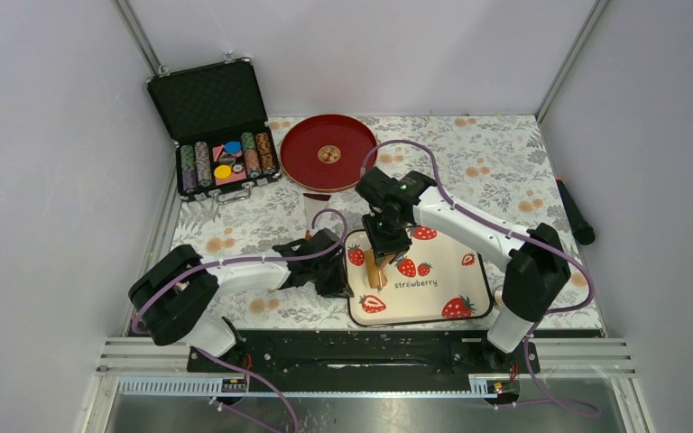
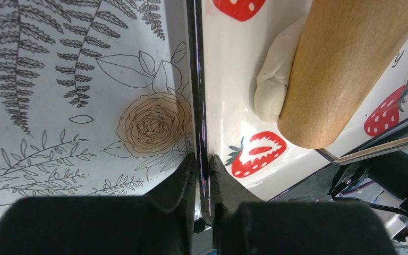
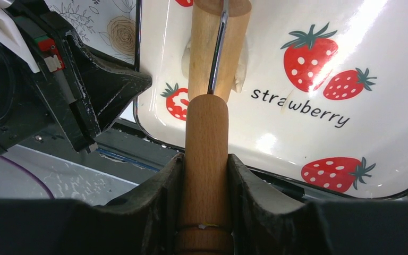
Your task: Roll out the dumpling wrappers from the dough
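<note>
Cream tray (image 1: 456,275), red strawberries (image 2: 257,154); tan roller (image 2: 340,69); dough (image 2: 273,85) pale, perhaps cream.

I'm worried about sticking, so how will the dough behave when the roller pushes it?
The dough looks soft: it bulges in folds beside the roller, so it should probably squash rather than resist. On the glossy tray it may slide instead of spreading. Lifted, it would likely sag.
</note>
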{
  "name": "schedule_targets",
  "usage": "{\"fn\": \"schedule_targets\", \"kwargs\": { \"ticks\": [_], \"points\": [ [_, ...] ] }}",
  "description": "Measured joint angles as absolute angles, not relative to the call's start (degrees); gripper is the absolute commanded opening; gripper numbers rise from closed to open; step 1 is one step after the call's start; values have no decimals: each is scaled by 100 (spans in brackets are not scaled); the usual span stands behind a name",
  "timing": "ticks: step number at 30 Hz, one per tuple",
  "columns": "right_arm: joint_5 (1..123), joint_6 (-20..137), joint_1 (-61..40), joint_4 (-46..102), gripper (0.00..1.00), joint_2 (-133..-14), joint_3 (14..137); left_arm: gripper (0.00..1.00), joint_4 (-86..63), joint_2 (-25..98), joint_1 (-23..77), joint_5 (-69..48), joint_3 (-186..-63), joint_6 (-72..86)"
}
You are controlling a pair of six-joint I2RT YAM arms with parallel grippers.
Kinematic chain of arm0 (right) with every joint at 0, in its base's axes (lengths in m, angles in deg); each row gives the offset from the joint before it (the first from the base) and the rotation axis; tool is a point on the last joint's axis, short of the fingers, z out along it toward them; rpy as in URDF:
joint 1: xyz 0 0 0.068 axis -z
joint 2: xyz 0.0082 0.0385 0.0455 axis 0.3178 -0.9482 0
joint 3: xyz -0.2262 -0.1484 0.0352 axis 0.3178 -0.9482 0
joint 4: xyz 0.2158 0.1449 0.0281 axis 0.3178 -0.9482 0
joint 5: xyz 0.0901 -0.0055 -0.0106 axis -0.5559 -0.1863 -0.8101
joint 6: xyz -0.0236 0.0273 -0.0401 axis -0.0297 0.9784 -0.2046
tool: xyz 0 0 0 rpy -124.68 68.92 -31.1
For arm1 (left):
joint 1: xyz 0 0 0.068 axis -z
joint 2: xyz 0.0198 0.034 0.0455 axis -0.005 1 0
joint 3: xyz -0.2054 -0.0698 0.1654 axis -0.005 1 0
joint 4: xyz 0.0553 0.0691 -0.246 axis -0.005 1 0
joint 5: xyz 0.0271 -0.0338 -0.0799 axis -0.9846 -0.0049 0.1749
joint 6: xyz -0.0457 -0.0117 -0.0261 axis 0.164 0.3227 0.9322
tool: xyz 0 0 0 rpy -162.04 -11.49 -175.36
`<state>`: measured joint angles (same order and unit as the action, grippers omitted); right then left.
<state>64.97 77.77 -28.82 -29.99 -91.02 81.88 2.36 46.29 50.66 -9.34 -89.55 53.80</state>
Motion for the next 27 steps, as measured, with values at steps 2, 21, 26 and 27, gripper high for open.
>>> {"fn": "schedule_targets", "kwargs": {
  "ticks": [2, 21, 26, 27],
  "points": [
    [6399, 7751, -2821, -2983, 0, -9102, 8172, 0, 236, 4629, 5066, -934, -8955, 5380],
    [5485, 7709, -2296, -2830, 0, -9257, 8089, 0, 227, 4629, 5066, -934, -8955, 5380],
    [5356, 7714, -2257, -2809, 0, -9310, 8089, 0, 225, 4629, 5066, -934, -8950, 5382],
    [5332, 7712, -2253, -2802, 0, -9327, 8089, 0, 212, 4625, 5066, -934, -8942, 5382]
  ]
}}
